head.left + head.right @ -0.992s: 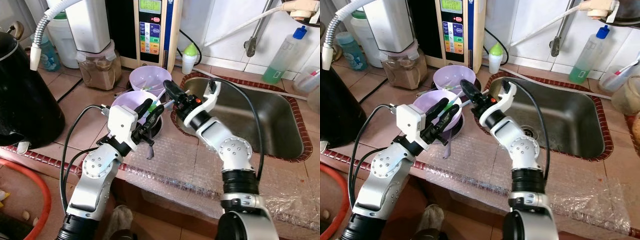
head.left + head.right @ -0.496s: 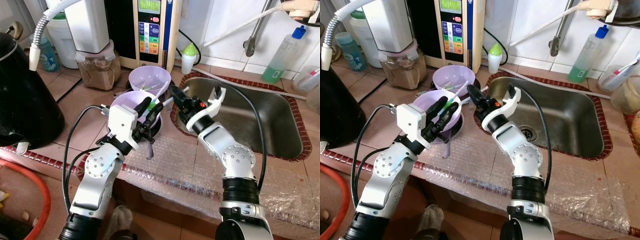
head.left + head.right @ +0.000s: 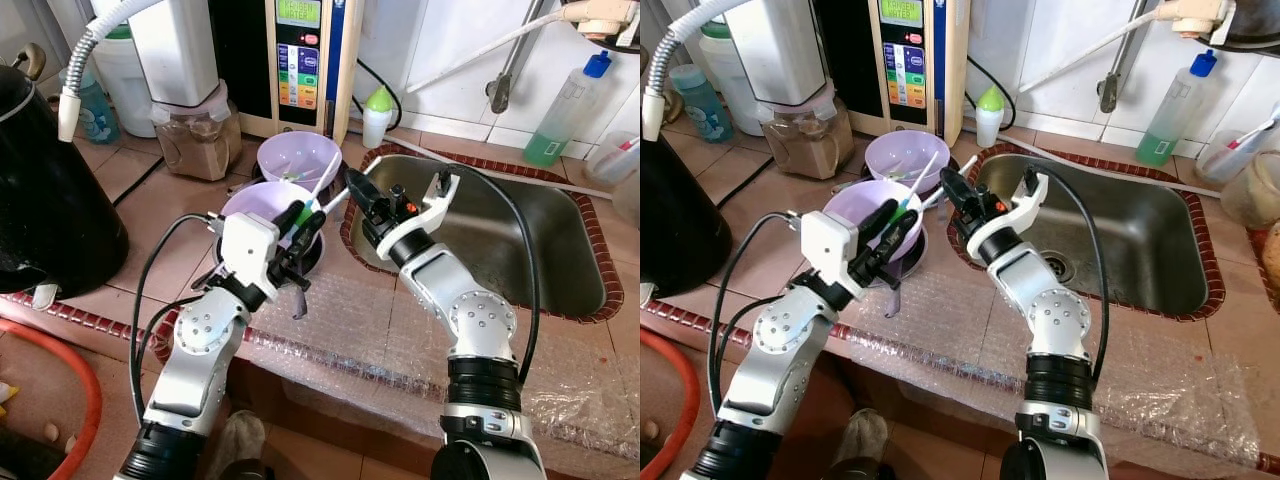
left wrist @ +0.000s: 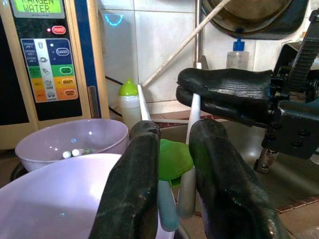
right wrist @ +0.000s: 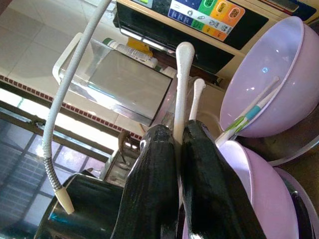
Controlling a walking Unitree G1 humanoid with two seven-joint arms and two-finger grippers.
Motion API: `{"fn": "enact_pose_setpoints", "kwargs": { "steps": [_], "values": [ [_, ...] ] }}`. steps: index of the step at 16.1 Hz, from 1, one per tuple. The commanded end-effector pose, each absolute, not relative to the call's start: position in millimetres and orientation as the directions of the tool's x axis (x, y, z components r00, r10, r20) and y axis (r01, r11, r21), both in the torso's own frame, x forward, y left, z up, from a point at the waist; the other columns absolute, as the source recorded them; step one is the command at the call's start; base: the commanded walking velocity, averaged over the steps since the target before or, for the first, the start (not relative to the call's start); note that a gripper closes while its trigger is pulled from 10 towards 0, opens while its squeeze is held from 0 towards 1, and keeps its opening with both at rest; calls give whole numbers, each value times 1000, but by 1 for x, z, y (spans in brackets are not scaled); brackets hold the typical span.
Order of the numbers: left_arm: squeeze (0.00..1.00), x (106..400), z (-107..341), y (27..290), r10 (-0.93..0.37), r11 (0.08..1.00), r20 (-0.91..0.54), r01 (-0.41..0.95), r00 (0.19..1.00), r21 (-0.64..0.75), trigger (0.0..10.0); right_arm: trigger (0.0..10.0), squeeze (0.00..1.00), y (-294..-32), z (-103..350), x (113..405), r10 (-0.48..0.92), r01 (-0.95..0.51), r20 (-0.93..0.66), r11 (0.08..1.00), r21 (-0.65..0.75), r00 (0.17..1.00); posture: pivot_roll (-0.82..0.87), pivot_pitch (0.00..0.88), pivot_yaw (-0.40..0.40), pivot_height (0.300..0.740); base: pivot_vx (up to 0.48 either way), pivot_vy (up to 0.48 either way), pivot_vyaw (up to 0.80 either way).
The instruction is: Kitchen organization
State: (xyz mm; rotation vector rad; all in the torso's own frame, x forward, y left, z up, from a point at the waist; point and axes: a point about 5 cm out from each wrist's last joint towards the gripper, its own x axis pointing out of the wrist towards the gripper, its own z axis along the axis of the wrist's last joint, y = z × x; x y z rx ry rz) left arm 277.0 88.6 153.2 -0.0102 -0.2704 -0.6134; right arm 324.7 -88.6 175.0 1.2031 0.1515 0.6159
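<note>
My two arms are silver, jointed cylinders dotted with small screw holes, with black cuffs lower down and looping black cables. The left gripper point(image 3: 303, 221) has a boxy white wrist housing and thick matte black fingers point(image 4: 130, 189). The right gripper point(image 3: 358, 189) has a white bracket with an orange-red mark.

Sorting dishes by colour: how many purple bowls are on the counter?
2. The near purple bowl sits left of the sink, beside the left end effector; the far purple bowl is behind it, by the water machine. More may be stacked underneath.

Lilac bowls point(image 3: 299, 158); white utensil point(image 5: 181, 84); black claw point(image 5: 172, 149).
</note>
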Motion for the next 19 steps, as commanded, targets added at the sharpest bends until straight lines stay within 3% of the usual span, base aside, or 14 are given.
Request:
{"fn": "enact_pose_setpoints", "kwargs": {
  "steps": [1, 2, 3, 4, 5, 8, 12, 14, 15, 17, 19],
  "values": [
    [0, 279, 160, 88, -563, 821, 288, 563, 775, 91, 1882, 0, 0, -80, 175, 324, 517, -350, 205, 200, 915, 831, 35, 0, 2, 740, 0, 0, 0],
    [0, 279, 159, 87, -571, 817, 283, 569, 771, 98, 2941, 0, 0, -81, 175, 324, 517, -351, 206, 200, 915, 831, 35, 0, 1, 740, 0, 0, 0],
    [0, 279, 158, 87, -574, 815, 277, 570, 770, 105, 5255, 0, 0, -81, 174, 324, 516, -351, 205, 201, 915, 832, 35, 0, 0, 740, 0, 0, 0],
    [875, 280, 157, 88, -572, 818, 269, 563, 775, 116, 10000, 0, 0, -83, 174, 325, 512, -350, 203, 208, 913, 835, 35, 0, -1, 740, 0, 0, 0],
    [1000, 280, 157, 88, -575, 815, 269, 571, 773, 104, 10000, 0, 0, -85, 176, 326, 501, -353, 204, 223, 909, 841, 34, 0, -2, 740, 0, 0, 0],
    [1000, 283, 162, 91, -566, 821, 283, 559, 774, 113, 10000, 0, 0, -92, 189, 334, 476, -393, 242, 247, 886, 845, 35, 0, -3, 740, 0, 0, 0],
    [1000, 284, 164, 98, -568, 821, 274, 557, 776, 128, 10000, 0, 0, -114, 215, 353, 395, -461, 282, 493, 738, 874, 33, 0, 3, 740, 0, 0, 0],
    [1000, 281, 155, 104, -574, 819, 223, 556, 788, 140, 10000, 0, 0, -136, 218, 362, 332, -417, 253, 734, 536, 909, 43, 0, -3, 740, 0, 0, 0],
    [1000, 278, 151, 106, -580, 814, 205, 562, 788, 145, 10000, 0, 0, -145, 214, 364, 312, -386, 231, 808, 445, 921, 48, 0, -6, 740, 0, 0, 0],
    [1000, 275, 145, 114, -572, 819, 168, 551, 803, 159, 10000, 0, 0, -166, 199, 363, 276, -310, 175, 928, 208, 945, 54, 0, -4, 740, 0, 0, 0],
    [1000, 274, 141, 124, -562, 824, 143, 537, 815, 178, 10000, 0, 0, -178, 184, 361, 284, -294, 114, 953, 77, 952, 51, 0, -1, 740, 0, 0, 0]
  ]
}}
